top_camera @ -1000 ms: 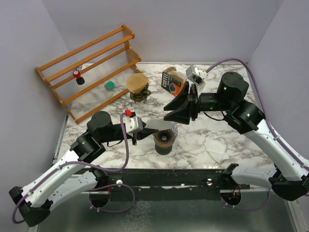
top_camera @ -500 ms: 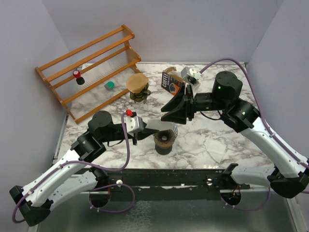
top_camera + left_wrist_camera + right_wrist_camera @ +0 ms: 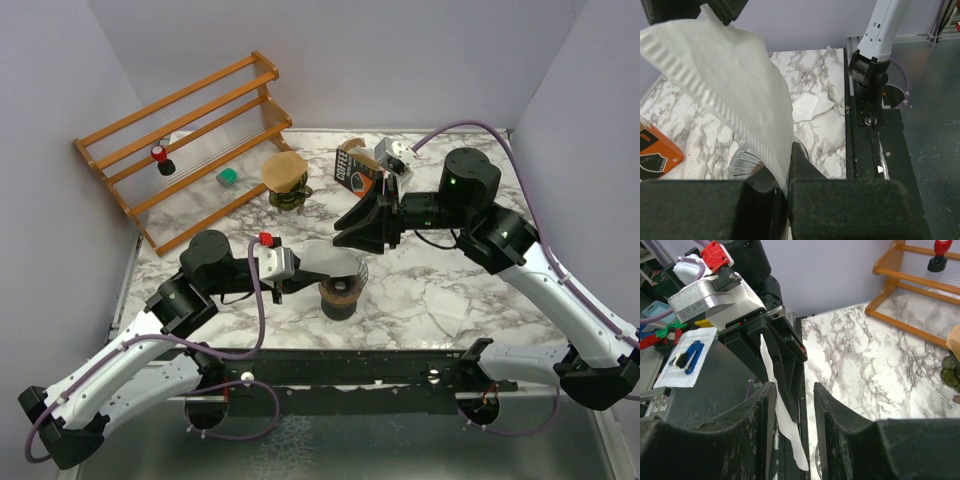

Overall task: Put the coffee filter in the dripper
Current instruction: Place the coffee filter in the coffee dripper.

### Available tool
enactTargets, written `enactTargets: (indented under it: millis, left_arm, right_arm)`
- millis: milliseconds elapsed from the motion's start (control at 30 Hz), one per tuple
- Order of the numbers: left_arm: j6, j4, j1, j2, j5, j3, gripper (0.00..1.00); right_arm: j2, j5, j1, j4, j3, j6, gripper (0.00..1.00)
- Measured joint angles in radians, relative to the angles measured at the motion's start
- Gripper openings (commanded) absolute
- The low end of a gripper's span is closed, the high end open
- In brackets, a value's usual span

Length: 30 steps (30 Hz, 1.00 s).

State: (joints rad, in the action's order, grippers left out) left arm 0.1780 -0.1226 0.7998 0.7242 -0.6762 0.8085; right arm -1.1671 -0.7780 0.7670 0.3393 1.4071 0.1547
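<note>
My left gripper point(image 3: 300, 264) is shut on a white paper coffee filter point(image 3: 332, 262), holding it just above the glass dripper point(image 3: 340, 291) near the table's front. In the left wrist view the ribbed filter point(image 3: 730, 85) fans up from the shut jaws, with the dripper's rim point(image 3: 746, 161) below it. My right gripper point(image 3: 345, 226) reaches in from the right. In its own view its gripper point(image 3: 794, 390) is open with the filter's free edge point(image 3: 785, 425) hanging edge-on between the fingers, close against the left one.
A wooden rack point(image 3: 190, 135) stands at the back left. A second dripper with a brown filter point(image 3: 285, 177) and an orange coffee box point(image 3: 355, 170) sit at the back. A loose white filter point(image 3: 445, 302) lies flat on the marble at the front right.
The right gripper has shifted left toward the held filter and its jaws have narrowed around the filter's edge. The left gripper has held the filter at the same height.
</note>
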Motion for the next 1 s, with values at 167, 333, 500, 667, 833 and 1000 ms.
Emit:
enactTargets:
  millis: [167,333,500,667,833,1000]
  left_arm:
    - [0.006,-0.003,0.000,-0.002,-0.022,0.000,0.00]
    - [0.007,-0.017,0.000,-0.003,-0.034,0.000,0.00]
    - [0.008,-0.023,0.000,-0.010,-0.039,0.000,0.00]
    - [0.021,-0.038,0.000,-0.014,-0.034,0.000,0.00]
    - [0.060,-0.053,0.000,-0.015,0.080,0.000,0.00]
    - [0.154,-0.033,0.000,-0.020,0.256,-0.027,0.00]
  right_arm:
    - [0.000,0.013,0.000,-0.001,0.000,0.000,0.39]
    - [0.000,0.019,0.000,-0.001,0.000,0.000,0.39]
    - [-0.002,0.021,0.000,-0.001,0.000,0.001,0.38]
    - [-0.004,0.030,0.000,-0.001,0.000,0.001,0.38]
    - [-0.001,0.083,0.003,0.004,0.000,0.001,0.40]
    - [0.032,0.247,0.004,0.021,-0.010,0.002,0.46]
